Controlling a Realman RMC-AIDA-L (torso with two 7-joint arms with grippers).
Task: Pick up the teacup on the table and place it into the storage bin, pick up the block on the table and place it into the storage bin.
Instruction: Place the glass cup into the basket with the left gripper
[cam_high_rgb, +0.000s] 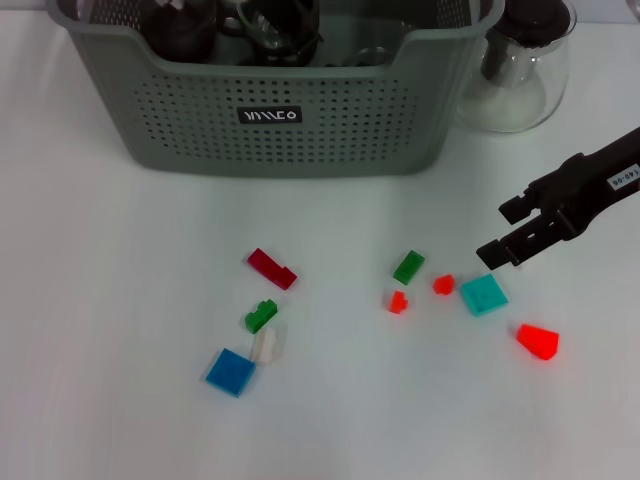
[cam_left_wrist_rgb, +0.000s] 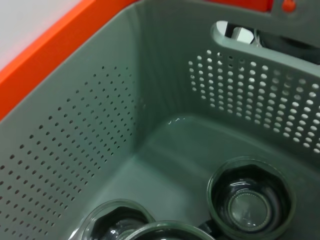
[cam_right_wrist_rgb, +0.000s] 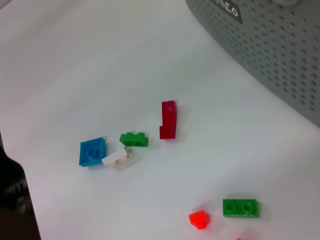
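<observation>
Above the teal block (cam_high_rgb: 484, 295), the right end effector (cam_high_rgb: 507, 232) hangs open, its arm slanting toward the table's right edge.

Clear glass teapot (cam_high_rgb: 520, 70) with dark lid upright on white table (cam_high_rgb: 120, 400), top right.

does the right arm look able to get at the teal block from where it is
Probably yes: the right gripper hangs just above and beside the teal block, with bare table around it; only a small red block sits close.
</observation>
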